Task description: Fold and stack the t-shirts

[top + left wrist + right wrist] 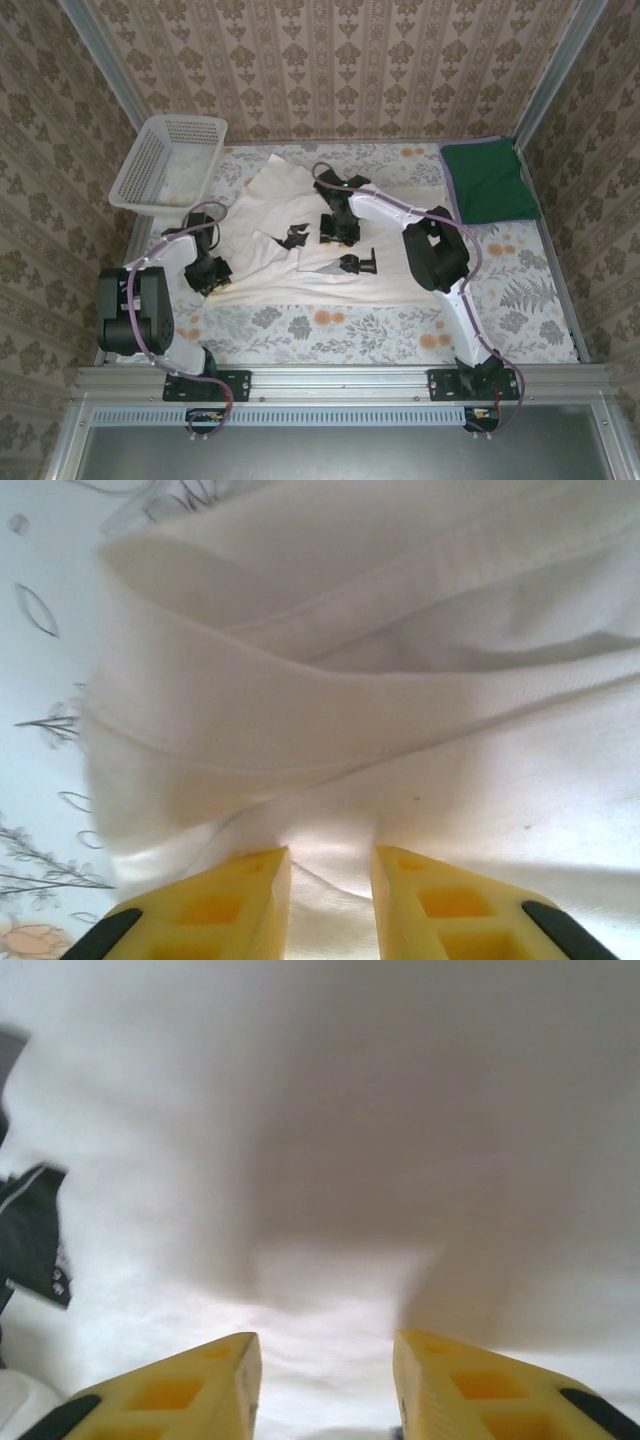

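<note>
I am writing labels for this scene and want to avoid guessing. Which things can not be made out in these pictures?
- Black print on the cream-white cloth t-shirt: too small to read in the top view.
- Dark green folded t-shirt: its inner layers, hidden by its own fold.
- Left claw: whether it pinches the cloth; the left wrist view is unclear.

Beige damask wallpaper (330, 60) covers the walls around the table (330, 320), spread with a pale floral cloth (520, 290). Grey metal posts (100, 50) rise at the far corners; an aluminium rail (340, 378) edges the near side.
</note>
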